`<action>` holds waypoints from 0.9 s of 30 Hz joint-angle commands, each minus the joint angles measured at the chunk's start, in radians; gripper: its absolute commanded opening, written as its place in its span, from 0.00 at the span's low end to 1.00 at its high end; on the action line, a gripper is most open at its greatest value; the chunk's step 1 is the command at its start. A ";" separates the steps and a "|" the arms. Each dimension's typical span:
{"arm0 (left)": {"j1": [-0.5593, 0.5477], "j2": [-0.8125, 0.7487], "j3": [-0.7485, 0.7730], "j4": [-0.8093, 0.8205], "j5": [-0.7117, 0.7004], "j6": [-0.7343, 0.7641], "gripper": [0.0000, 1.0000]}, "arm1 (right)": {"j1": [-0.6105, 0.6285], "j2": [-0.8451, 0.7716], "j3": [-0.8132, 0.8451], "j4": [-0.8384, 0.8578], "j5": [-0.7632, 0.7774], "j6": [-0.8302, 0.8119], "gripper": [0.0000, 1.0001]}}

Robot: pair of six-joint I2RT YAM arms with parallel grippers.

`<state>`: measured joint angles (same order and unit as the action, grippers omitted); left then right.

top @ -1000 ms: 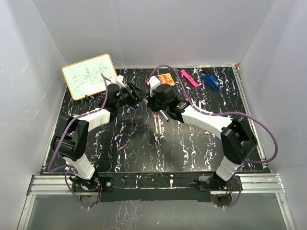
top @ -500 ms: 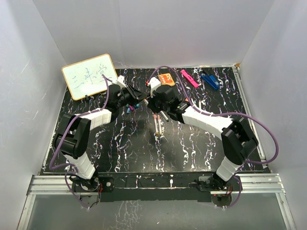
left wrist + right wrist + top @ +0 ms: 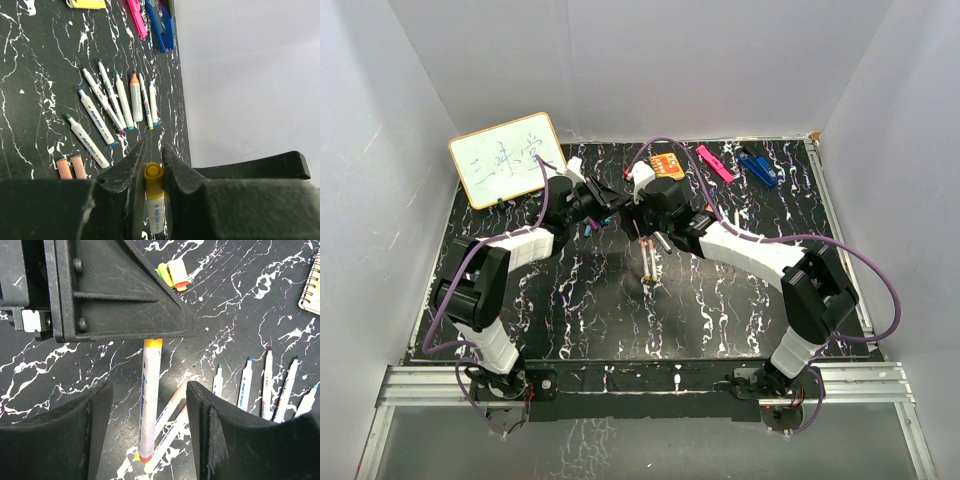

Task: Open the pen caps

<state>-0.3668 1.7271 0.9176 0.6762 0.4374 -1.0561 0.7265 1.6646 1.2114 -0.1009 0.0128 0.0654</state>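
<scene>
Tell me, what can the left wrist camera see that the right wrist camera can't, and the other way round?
Only the left wrist view shows the pink clip and blue clip lying near the white wall. Only the right wrist view shows both fingers of the right hand, open around the pen without touching it, the pen's orange far end, and a yellow-green cap. Both show the yellow-capped pen clamped in the left hand, plus uncapped pens lying on the black marbled table.
</scene>
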 commanded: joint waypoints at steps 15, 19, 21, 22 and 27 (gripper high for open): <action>-0.061 -0.064 0.034 -0.020 -0.011 0.034 0.00 | 0.005 0.010 0.036 0.043 0.033 0.011 0.05; -0.061 -0.073 0.043 -0.049 -0.042 0.047 0.00 | 0.005 0.005 0.028 0.034 0.038 0.012 0.00; -0.060 -0.075 0.052 -0.065 -0.065 0.048 0.00 | 0.005 -0.002 0.016 0.031 0.039 0.015 0.00; -0.061 -0.073 0.058 -0.076 -0.078 0.049 0.00 | 0.006 -0.007 0.007 0.030 0.040 0.017 0.00; -0.035 -0.057 0.126 -0.142 -0.143 0.072 0.00 | 0.006 -0.064 -0.084 0.006 0.045 0.034 0.00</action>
<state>-0.4278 1.7096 0.9535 0.5625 0.3817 -1.0168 0.7250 1.6733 1.1927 -0.0792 0.0566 0.0822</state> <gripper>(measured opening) 0.150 0.109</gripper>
